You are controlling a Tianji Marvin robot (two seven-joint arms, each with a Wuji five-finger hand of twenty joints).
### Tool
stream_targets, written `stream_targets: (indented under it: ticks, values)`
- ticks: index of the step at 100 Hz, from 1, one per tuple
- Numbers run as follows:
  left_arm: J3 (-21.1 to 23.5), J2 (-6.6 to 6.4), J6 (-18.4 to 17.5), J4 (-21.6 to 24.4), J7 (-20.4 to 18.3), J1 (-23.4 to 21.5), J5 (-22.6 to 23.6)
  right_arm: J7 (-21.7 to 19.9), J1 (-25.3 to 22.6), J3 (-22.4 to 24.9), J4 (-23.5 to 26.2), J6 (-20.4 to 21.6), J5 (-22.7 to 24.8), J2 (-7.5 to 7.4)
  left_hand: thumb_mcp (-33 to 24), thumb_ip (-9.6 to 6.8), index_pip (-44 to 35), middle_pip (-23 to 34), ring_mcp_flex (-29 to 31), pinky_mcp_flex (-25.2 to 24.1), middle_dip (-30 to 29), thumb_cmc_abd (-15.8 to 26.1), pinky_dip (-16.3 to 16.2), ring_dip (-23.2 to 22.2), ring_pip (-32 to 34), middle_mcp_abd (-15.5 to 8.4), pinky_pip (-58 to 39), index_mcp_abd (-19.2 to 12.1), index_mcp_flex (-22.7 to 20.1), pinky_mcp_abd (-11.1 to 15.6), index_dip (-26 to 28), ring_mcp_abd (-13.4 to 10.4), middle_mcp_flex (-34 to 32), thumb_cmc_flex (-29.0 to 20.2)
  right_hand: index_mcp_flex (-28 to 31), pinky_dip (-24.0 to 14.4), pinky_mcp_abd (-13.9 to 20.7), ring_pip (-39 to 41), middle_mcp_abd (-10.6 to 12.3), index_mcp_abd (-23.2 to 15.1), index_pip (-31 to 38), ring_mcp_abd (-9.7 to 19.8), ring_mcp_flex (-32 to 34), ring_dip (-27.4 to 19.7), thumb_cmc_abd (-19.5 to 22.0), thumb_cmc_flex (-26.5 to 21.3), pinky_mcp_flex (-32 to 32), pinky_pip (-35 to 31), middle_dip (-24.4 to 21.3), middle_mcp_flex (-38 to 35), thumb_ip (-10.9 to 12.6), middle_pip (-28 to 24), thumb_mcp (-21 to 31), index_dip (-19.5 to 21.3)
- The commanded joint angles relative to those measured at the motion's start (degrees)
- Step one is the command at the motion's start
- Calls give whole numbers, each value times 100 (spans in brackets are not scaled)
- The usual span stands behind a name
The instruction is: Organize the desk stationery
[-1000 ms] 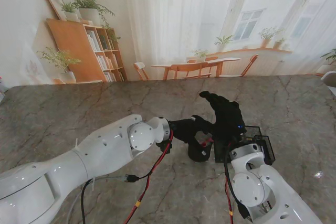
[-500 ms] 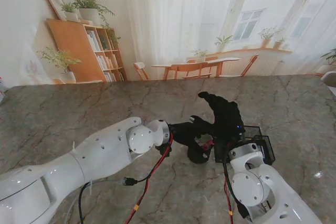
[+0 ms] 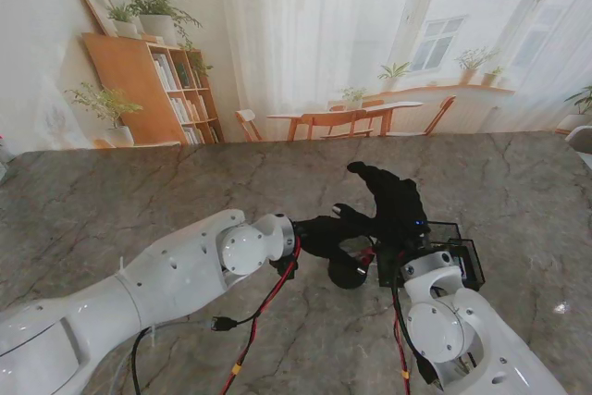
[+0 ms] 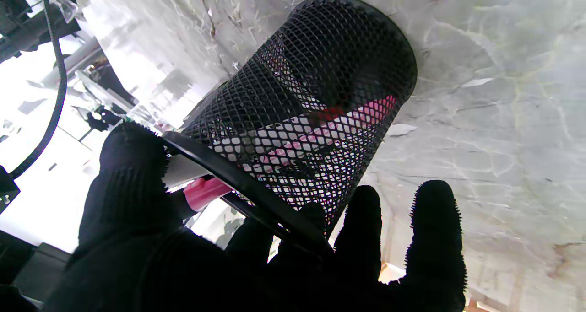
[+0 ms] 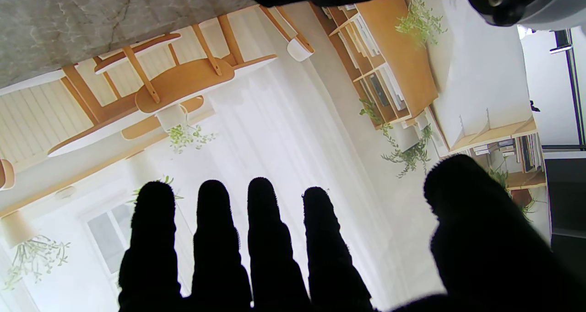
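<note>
A black mesh pen cup (image 3: 344, 272) (image 4: 320, 74) stands tilted on the marble table between my two hands. My left hand (image 3: 333, 227) (image 4: 229, 257) is shut on its rim, thumb (image 4: 132, 165) at the opening and the other fingers (image 4: 357, 220) on the outer wall. A pink-and-white pen-like item (image 4: 206, 190) lies inside the cup, and its end pokes out beside the thumb. It shows as a red spot (image 3: 365, 252) in the stand view. My right hand (image 3: 393, 199) (image 5: 274, 257) is held up just right of the cup, fingers spread, holding nothing.
A black mesh tray (image 3: 460, 252) sits on the table right of the cup, partly hidden behind my right wrist. Red and black cables (image 3: 259, 321) hang under my left forearm. The marble table top (image 3: 139, 191) stretches far to the left and back.
My left arm has drawn slightly back toward me and to the left, and the cup has shifted a little with it. The right hand has barely moved.
</note>
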State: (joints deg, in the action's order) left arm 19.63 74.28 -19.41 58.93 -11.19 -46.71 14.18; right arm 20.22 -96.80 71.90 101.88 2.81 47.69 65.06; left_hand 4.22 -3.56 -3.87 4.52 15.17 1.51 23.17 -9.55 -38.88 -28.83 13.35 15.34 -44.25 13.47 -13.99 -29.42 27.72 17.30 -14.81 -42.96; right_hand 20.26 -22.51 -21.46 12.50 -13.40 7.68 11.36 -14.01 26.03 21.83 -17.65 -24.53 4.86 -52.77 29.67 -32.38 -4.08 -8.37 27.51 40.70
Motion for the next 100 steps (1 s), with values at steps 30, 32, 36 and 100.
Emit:
stream_targets:
  ticks: [30, 32, 36, 100]
  values:
    - [81, -35, 61, 9, 21, -76, -121, -107, 14, -19, -4, -19, -23, 3, -264, 478, 286, -161, -395, -390, -296, 525, 801, 755, -509, -69, 903, 290, 592, -484, -272, 75, 52, 648, 87, -53, -53, -63, -25, 9, 18, -17, 27, 78, 176, 1, -98, 110, 35, 10, 159, 10, -142, -83]
    - [89, -29, 47, -6, 15, -78, -153, -108, 14, -19, -4, -21, -23, 3, -263, 477, 311, -168, -424, -425, -312, 541, 840, 787, -528, -78, 950, 316, 643, -488, -289, 81, 66, 671, 87, -53, -53, -61, -25, 13, 18, -15, 30, 79, 174, 1, -98, 111, 36, 6, 158, 8, -143, -83]
    - [107, -18, 15, -32, 12, -86, -208, -109, 15, -20, -4, -24, -23, 3, -271, 467, 413, -187, -499, -450, -380, 551, 1001, 908, -565, -78, 1108, 339, 642, -485, -440, 100, 115, 711, 88, -53, -57, -62, -24, 14, 19, -17, 29, 79, 178, 2, -99, 111, 36, 2, 159, 7, -144, -83]
    - [962, -431, 412, 967, 544, -735, 435, -87, 10, -24, 1, -66, 9, 3, -304, 478, 131, -159, -751, -662, -425, 858, 1314, 1092, -618, -97, 1616, 278, 604, -240, -344, 31, 133, 625, 100, -56, -57, -56, -40, 36, 25, -28, 20, 81, 186, -68, -109, 102, 37, 2, 160, 7, -159, -85]
